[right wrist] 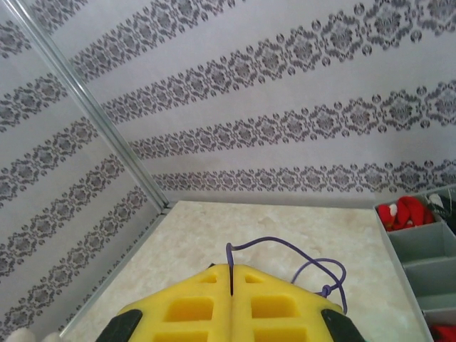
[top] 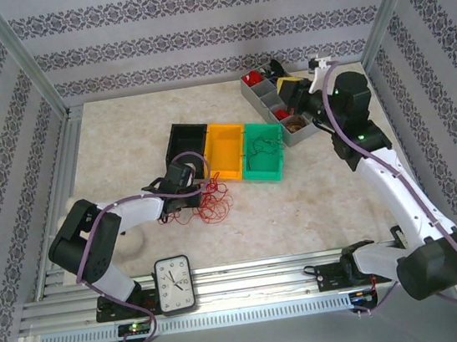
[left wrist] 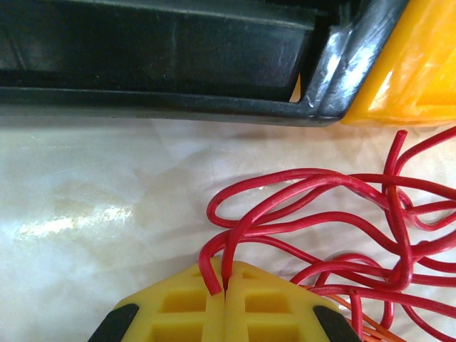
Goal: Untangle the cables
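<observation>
On the marble-patterned table, just in front of the black bin and the orange bin, the cables lie in a loose red clump, with a few orange strands showing beneath its lower edge. The left gripper is fully closed, its yellow fingers pinching two red strands at the near side of the clump. The low hold looks meant to draw one loop away while the rest drags on the tabletop (a judgement, not a certainty).

Well apart from the clump, the right gripper is raised near the grey compartment tray. Its fingers are pressed together, and a thin purple wire arcs out of the seam. Holding it that far from the tangle would stop the wire from snagging in it again.

A green bin sits against the orange one, and an analogue clock stands at the table's near edge by the left arm's base.

No brand, label or lettering can be read, and the clock's numerals are too small to make out.
</observation>
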